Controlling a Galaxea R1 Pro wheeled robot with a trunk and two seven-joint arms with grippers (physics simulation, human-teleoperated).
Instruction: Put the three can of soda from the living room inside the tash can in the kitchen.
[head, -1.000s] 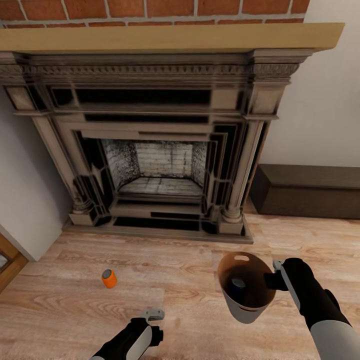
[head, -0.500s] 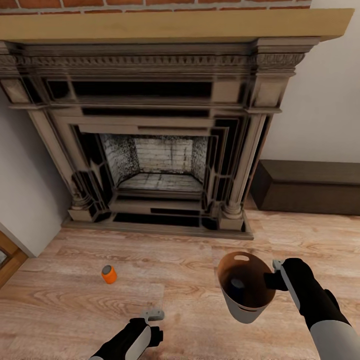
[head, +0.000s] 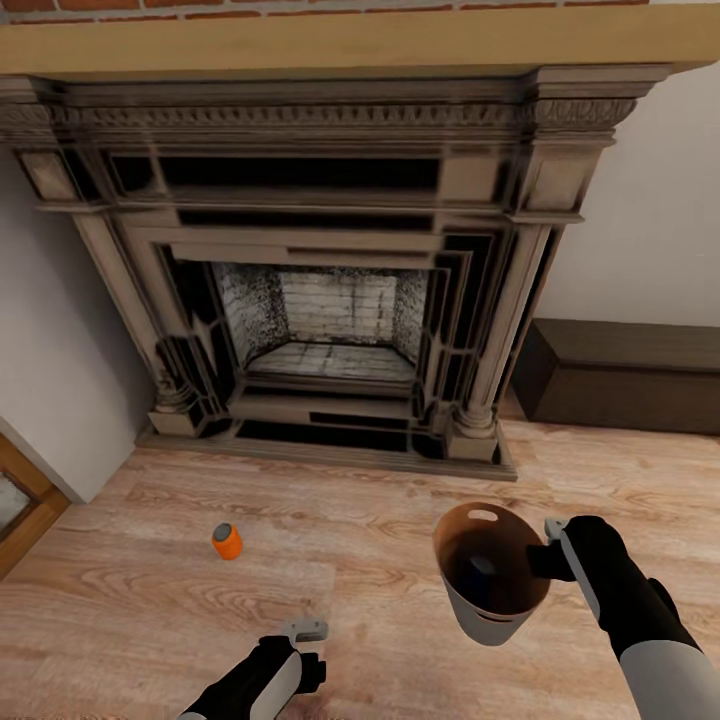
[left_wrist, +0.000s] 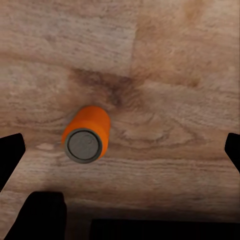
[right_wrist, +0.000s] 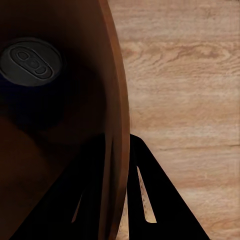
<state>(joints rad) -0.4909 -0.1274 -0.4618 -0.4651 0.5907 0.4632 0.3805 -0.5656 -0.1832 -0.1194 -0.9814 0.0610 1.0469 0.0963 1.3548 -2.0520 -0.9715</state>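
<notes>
An orange can of soda (head: 226, 541) stands upright on the plank floor in front of the fireplace, ahead and to the left of my left gripper (head: 306, 631). In the left wrist view this can (left_wrist: 86, 134) sits between the spread fingertips, nearer one of them, and my left gripper (left_wrist: 120, 150) is open above it. My right gripper (head: 549, 557) is shut on the rim of the copper-brown tash can (head: 462, 528), held off the floor. A blue can with a grey top (head: 480, 568) lies in its dark inside. The right wrist view shows that can (right_wrist: 31, 61) inside the bin.
A dark carved fireplace (head: 330, 290) with a raised hearth fills the wall ahead under a wood mantel. A low dark bench (head: 625, 385) stands along the wall at the right. A wood door frame (head: 20, 495) juts in at the left edge.
The whole picture has shifted up and to the right, so the camera has moved. Both arms keep the same pose, and the tash can stays in my right gripper.
</notes>
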